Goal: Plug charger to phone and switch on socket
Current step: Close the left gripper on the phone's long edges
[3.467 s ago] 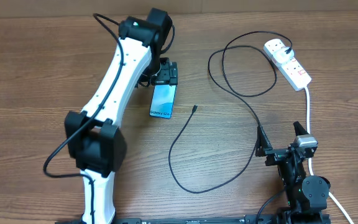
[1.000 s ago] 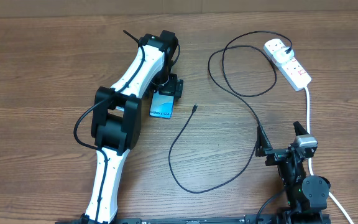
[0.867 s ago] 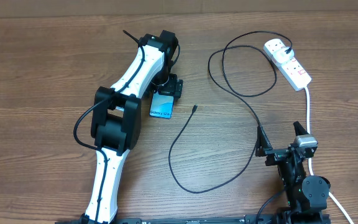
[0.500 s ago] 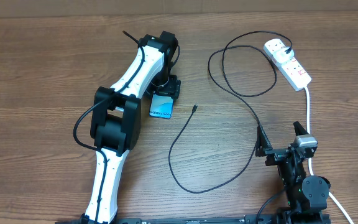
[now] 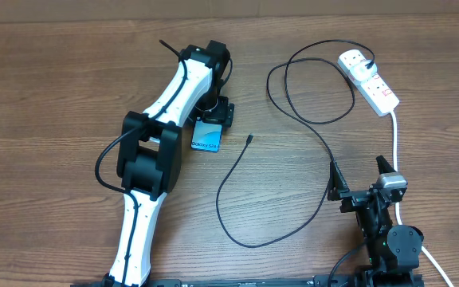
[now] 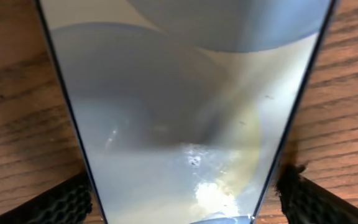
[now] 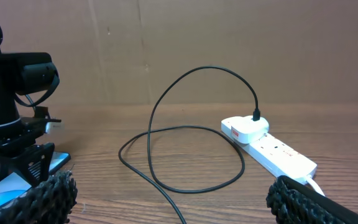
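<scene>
The phone [image 5: 206, 137] lies flat on the table with its light blue screen up, and it fills the left wrist view [image 6: 185, 112]. My left gripper [image 5: 212, 116] stands over its far end, open, with one finger pad [image 6: 61, 202] on each side of its long edges. The black charger cable [image 5: 221, 199] loops across the table; its connector tip [image 5: 249, 139] lies loose just right of the phone. Its plug [image 5: 370, 62] sits in the white socket [image 5: 370, 80] at the far right. My right gripper [image 5: 362, 179] is open and empty near the front edge.
The socket's thick white cord [image 5: 394, 135] runs down past my right gripper. The left arm [image 5: 158, 119] stretches across the table's left half. In the right wrist view the cable [image 7: 166, 99] loops ahead, left of the socket [image 7: 272, 149].
Since the earliest frame the left arm has folded its elbow towards the phone and lowered the gripper over it. Over the last second nothing has visibly moved.
</scene>
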`<state>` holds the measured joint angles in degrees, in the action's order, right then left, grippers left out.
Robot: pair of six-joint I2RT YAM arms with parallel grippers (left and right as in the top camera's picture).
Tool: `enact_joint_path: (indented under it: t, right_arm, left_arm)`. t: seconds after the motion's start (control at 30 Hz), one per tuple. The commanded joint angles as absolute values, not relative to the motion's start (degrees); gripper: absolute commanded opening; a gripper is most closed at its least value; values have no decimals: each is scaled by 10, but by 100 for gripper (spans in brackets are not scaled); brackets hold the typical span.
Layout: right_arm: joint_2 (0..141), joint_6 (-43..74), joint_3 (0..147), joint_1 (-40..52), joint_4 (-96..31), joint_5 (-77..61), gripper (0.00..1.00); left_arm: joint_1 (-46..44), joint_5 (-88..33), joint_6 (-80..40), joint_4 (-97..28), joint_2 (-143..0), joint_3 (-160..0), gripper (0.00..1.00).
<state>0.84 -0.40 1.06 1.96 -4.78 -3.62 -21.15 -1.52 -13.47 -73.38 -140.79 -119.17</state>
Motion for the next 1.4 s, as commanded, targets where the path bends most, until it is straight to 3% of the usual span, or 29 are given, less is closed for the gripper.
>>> enact_joint_path:
  t: [0.0, 0.07, 0.47, 0.57, 0.73, 1.37]
  right_arm:
    - [2, -4, 5, 19, -46, -35, 100]
    - [2, -4, 5, 19, -46, -35, 100]
    - [2, -4, 5, 19, -46, -35, 100]
    - [2, -4, 5, 19, -46, -35, 100]
    - [2, -4, 5, 19, -46, -35, 100]
    - [2, -4, 5, 19, -46, -35, 100]
  left_arm:
    - [-221, -26, -124, -735, -1425, -1170, 96]
    - [-223, -24, -124, -735, -1425, -1170, 100]
    - [-215, -11, -129, -732, -1425, -1170, 100]
    - [-216, -10, -120, -731, -1425, -1170, 88]
    - [-215, -10, -120, -728, -1425, -1170, 78]
    - [-214, -12, -152, -751, -1425, -1190, 74]
